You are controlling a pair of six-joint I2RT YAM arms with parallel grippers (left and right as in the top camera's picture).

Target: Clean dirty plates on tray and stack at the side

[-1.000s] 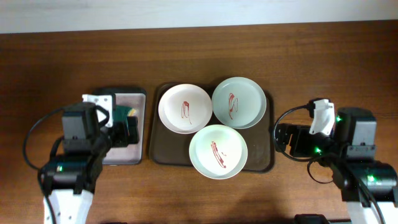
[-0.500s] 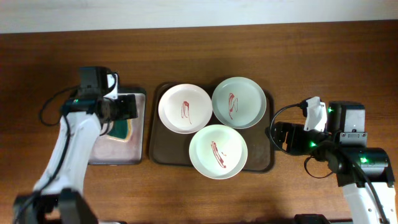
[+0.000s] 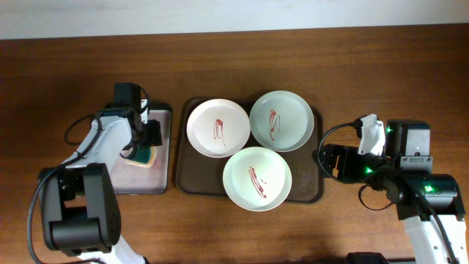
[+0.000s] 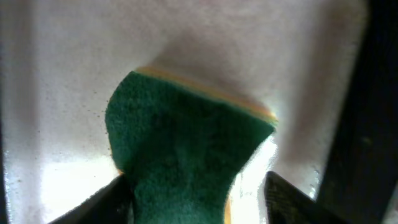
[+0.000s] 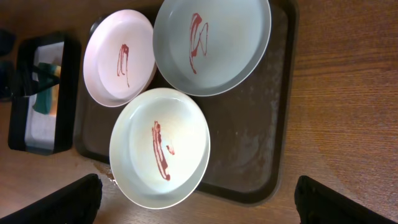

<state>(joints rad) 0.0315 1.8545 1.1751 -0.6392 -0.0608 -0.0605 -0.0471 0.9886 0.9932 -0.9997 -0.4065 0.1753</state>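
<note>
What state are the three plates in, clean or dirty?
Dirty. The plates each show a red smear inside, and all three lie on the tray, none stacked.

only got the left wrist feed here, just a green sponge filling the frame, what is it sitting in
Observer: The sponge lies in a small black tray, left of the big brown tray.
Operator: ok whats on the brown one
Observer: Three dishes: the back left plate, the back right plate and the front plate, each smeared red.
Operator: and the other arm
Observer: The right claw is open and empty, just right of the brown tray.
</note>
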